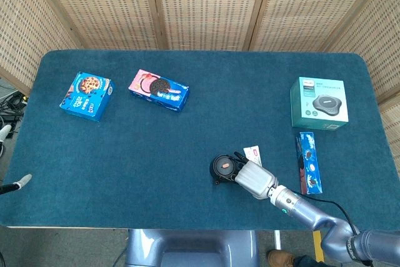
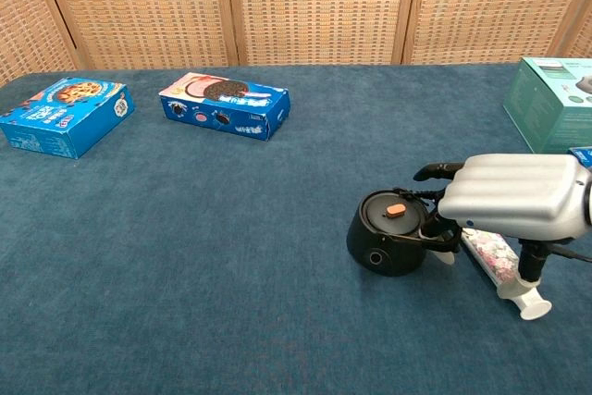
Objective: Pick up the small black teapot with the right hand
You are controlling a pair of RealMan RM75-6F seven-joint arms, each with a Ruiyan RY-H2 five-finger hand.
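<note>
Small black teapot (image 1: 222, 168) (image 2: 388, 231) sits upright on the blue surface (image 1: 187, 136) (image 2: 185, 256), roughly 5 o'clock from surface centre in the head view, lid on with an orange knob, spout hole facing the chest camera. Right hand (image 1: 253, 178) (image 2: 513, 196) is at the pot's 3 o'clock side in the chest view, low, palm down, fingers (image 2: 435, 171) curled in around the handle region and touching the pot; cannot tell whether they are actually clamped on the handle, contact is hidden under the hand. Pot base looks to be on the surface, not lifted. Just beside the hand, at its 5 o'clock in the chest view, a floral-print tube (image 2: 495, 256) with a white cap lies flat, partly under the hand; in the head view only its white end (image 1: 252, 152) shows at 1 o'clock of the pot. Left hand: only white fingertips (image 1: 24, 181) at the surface's 9 o'clock edge in the head view, state unclear. Elsewhere: blue cookie box (image 1: 87, 95) (image 2: 63, 115) at 10 o'clock, pink-blue Oreo box (image 1: 159, 90) (image 2: 224, 104) near 11 o'clock, teal device box (image 1: 319, 102) (image 2: 550, 90) at 2 o'clock, narrow blue snack box (image 1: 309, 162) at 4 o'clock, well apart from the pot. Wicker screen (image 1: 206, 4) behind
</note>
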